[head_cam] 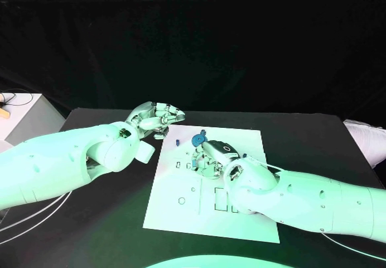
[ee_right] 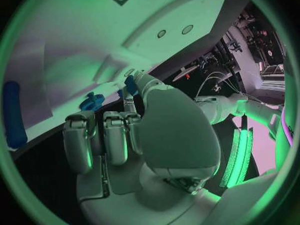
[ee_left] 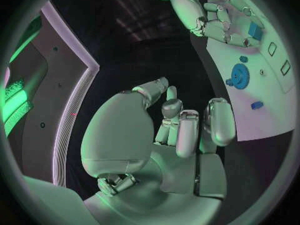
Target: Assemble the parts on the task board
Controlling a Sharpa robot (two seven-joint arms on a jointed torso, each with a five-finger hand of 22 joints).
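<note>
I see a black table [head_cam: 96,223] before a black curtain [head_cam: 209,50] that closes off the whole back. At the far left stands a white cabinet [head_cam: 24,120] with cables on top. At the right edge, a pale cloth-like object [head_cam: 366,142]; cannot identify it.

The task board [head_cam: 241,218] looks like a flat matt white sheet, smooth, plastic-ish. Around it the table [head_cam: 105,234] is matt black, and behind the board hangs a black backdrop [head_cam: 241,50] that looks like cloth. The blue gear [ee_left: 239,76] on the board looks like moulded plastic. Both hands, left hand [head_cam: 158,118] and right hand [head_cam: 211,155], look like smooth grey plastic, and the arms' shells are glossy white plastic.
</note>
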